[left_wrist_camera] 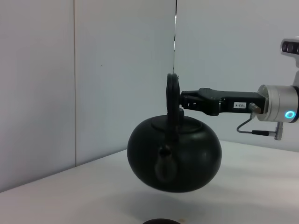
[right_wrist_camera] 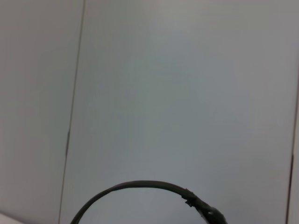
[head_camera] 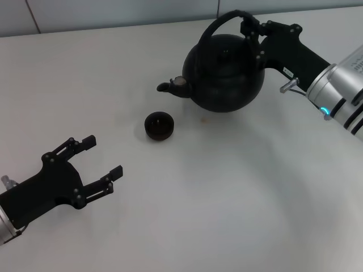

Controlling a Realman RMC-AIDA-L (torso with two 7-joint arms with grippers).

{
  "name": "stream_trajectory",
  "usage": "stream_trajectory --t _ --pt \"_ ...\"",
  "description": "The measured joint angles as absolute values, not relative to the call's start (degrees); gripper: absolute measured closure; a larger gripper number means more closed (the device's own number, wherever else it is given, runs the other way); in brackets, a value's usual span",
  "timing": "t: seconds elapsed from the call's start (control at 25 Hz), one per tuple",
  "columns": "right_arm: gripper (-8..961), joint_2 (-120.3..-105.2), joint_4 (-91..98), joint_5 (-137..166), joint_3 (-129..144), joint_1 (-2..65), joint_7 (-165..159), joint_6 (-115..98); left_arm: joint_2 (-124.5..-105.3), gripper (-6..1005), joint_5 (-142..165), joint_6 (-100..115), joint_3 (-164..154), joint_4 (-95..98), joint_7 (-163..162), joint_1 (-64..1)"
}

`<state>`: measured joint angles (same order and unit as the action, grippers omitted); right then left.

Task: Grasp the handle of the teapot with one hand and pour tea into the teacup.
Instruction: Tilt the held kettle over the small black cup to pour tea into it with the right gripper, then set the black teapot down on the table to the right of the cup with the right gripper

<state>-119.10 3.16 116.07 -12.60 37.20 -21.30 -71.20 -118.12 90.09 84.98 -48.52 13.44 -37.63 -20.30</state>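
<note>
The matte black teapot [head_camera: 227, 73] hangs a little above the white table, roughly level, with its spout [head_camera: 164, 87] pointing toward the robot's left. My right gripper [head_camera: 249, 28] is shut on the arched black handle [head_camera: 218, 25] near its top. The left wrist view shows the teapot [left_wrist_camera: 175, 156] off the table, held by the handle [left_wrist_camera: 173, 100]. The handle also shows as an arc in the right wrist view [right_wrist_camera: 140, 185]. The small dark teacup [head_camera: 159, 126] stands on the table below and in front of the spout. No tea is visible. My left gripper [head_camera: 105, 156] is open and empty at the near left.
The white table [head_camera: 227, 198] runs back to a pale wall [left_wrist_camera: 117, 70]. A tiny brownish speck [head_camera: 204, 120] lies on the table under the teapot. The teacup's rim [left_wrist_camera: 161, 221] just shows in the left wrist view.
</note>
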Motion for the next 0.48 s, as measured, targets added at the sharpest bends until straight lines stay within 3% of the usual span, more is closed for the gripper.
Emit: stream_trajectory --t 0.48 --pt "872 -119.09 2.52 115.99 -15.18 35.26 -31.68 -72.27 -118.12 139 90.09 85.26 -48.00 13.44 -37.61 -20.30"
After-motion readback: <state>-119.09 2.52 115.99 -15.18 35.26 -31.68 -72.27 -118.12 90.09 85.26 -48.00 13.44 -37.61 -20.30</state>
